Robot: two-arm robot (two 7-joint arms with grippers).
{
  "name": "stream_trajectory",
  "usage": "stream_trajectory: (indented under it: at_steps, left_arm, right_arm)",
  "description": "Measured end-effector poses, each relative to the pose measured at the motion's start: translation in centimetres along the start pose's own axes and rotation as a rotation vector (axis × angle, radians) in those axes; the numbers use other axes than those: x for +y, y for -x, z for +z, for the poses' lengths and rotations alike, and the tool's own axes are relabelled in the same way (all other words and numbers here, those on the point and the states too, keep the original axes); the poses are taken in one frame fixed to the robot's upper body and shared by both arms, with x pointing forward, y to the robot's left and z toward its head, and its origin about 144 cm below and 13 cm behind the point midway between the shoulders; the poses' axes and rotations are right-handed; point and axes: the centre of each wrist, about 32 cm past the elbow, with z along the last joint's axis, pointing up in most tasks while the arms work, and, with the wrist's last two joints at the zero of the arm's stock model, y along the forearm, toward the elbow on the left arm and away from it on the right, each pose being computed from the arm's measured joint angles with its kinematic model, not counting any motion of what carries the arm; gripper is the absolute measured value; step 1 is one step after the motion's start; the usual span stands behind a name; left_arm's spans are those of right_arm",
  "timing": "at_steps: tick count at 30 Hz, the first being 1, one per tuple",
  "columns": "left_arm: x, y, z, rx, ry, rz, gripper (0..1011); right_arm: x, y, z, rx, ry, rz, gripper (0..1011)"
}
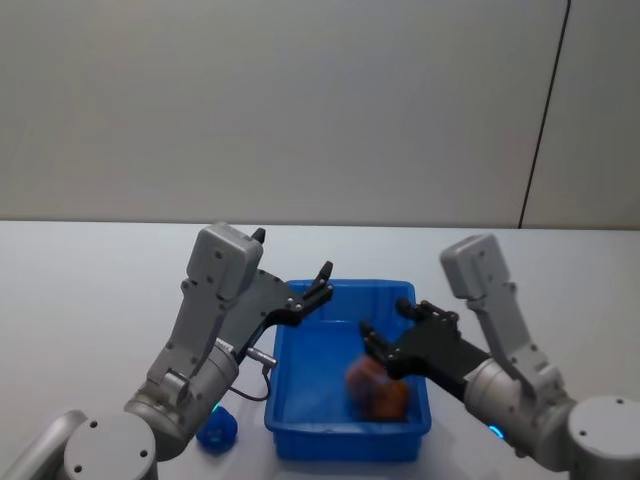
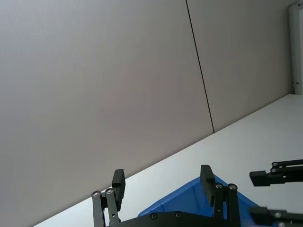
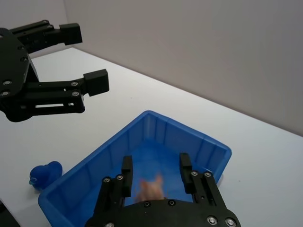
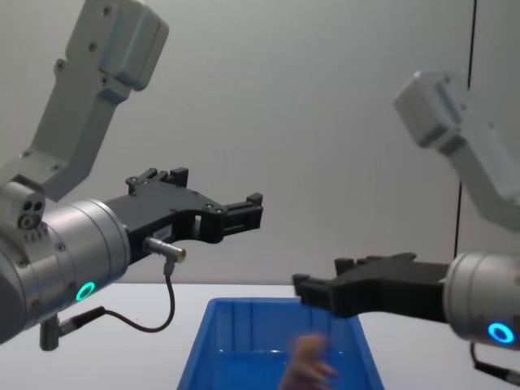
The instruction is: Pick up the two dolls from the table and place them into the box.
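1. Closest in, the blue doll lay on the table, just beside the near left corner of the box and close to the base of the left arm.
2. It was small and rounded. I judged it light and probably a little yielding, so it would need only a gentle squeeze. Its curved sides could slide out of flat pads.
3. The best hold looked to be from above, across the widest part of its body, with the pads on opposite sides. The side away from the box wall looked to leave more room for a finger.
4. The pink doll showed as a blur inside the box, towards its near right part. Whether it rested on the floor of the box could not be told.
5. The right gripper hung above the box, over the pink doll, with its fingers apart and nothing between them.
6. The left gripper was held high over the far left rim of the box, fingers spread and empty, well apart from the blue doll.
7. By my reading, one doll was in and the blue one was not yet picked up.
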Motion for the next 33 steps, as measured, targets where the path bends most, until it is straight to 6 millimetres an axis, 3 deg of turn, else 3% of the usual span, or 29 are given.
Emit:
stream_trajectory:
  at_steps: [3,6,16,33]
  left_arm:
    - [0.0,0.0,0.0,0.0,0.0,0.0,1001]
    - [0.0,0.0,0.0,0.0,0.0,0.0,1001]
    - [0.0,0.0,0.0,0.0,0.0,0.0,1001]
    - [0.0,0.0,0.0,0.0,0.0,0.0,1001]
  right_arm:
    - [0.4,0.2,0.0,0.003,0.018,0.006,624]
    - [1.1,0.3,0.0,0.007,0.036,0.009,762]
    - [1.3,-0.1,-0.2,0.001,0.043,-0.01,998]
    - [-2.0,-3.4,-2.1,-0.022,0.029,-0.094,1001]
